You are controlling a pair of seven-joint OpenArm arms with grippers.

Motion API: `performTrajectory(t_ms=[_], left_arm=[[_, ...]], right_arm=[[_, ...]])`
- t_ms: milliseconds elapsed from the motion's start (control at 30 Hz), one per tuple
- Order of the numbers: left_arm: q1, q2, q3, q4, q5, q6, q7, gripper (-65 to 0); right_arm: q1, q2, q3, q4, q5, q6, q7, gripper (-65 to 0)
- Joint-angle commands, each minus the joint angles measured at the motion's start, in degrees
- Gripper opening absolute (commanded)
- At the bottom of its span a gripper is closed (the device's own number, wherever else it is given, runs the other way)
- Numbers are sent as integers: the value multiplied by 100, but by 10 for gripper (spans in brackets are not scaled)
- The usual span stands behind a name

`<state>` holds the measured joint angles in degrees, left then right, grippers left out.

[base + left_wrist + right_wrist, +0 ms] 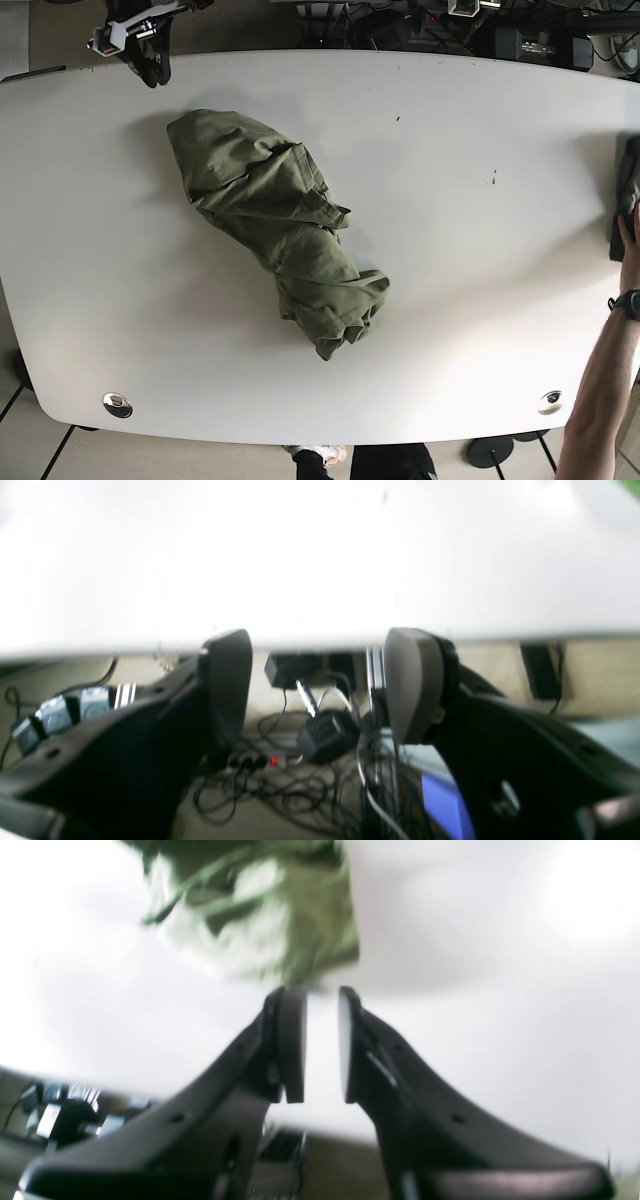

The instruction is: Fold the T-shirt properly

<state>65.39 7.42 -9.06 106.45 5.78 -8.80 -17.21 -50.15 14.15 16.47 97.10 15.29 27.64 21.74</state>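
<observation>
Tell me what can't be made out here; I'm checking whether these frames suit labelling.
- Base: the left gripper is out of frame.
- Base: the crumpled T-shirt hides its own sleeves and collar.
- Right wrist: motion blur smears the T-shirt.
- Base: the dark item under the person's hand is cut off.

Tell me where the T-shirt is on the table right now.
In the base view the crumpled green T-shirt lies left of centre on the white table, running diagonally from the far left toward the near middle, with the right gripper just beyond its far end.
</observation>
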Motion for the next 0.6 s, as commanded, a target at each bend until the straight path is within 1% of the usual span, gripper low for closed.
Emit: performTrajectory(t_ms=[33, 100, 167, 200, 267, 300, 333, 400, 467, 500, 567, 600], left_arm=[[-64, 18, -4, 102, -37, 14, -129, -271], [-275, 18, -4, 93, -29, 14, -112, -271], [-512, 18, -4, 58, -20, 14, -103, -271], [-600, 18, -4, 49, -11, 14, -103, -271], [-767, 18, -4, 49, -2, 14, -94, -267], [-820, 18, -4, 49, -2, 14, -94, -267], [-873, 18, -4, 49, -2, 14, -94, -267], [-978, 18, -4, 40, -2, 14, -94, -265], [-1092, 18, -4, -12, -2, 14, -94, -265], [-1189, 18, -4, -136, -11, 14, -94, -265], [-1347, 18, -4, -276, -11, 14, -94, -265], [-1391, 18, -4, -311, -11, 14, -94, -265]], right_arm=[[281, 57, 54, 149, 49, 36, -262, -541], [738, 57, 63, 176, 58, 36, -903, -539], [1160, 57, 72, 158, 58, 45, -1308, -533], [1310, 57, 72, 149, 58, 45, -1475, -504], [1723, 48, 72, 176, 58, 54, -1967, -379], [1872, 40, 72, 176, 58, 54, -2134, -339], [2030, 13, 72, 176, 58, 54, -2310, -311], [2338, 5, 37, 141, 67, 89, -2670, -300], [2690, -39, 63, 114, 163, 370, -3119, -298], [2962, -75, 72, -26, 497, 564, -3497, -296], [3323, 75, 72, -193, 893, 643, -3963, -296], [3481, 136, 72, -290, 1043, 643, -4191, -296]])
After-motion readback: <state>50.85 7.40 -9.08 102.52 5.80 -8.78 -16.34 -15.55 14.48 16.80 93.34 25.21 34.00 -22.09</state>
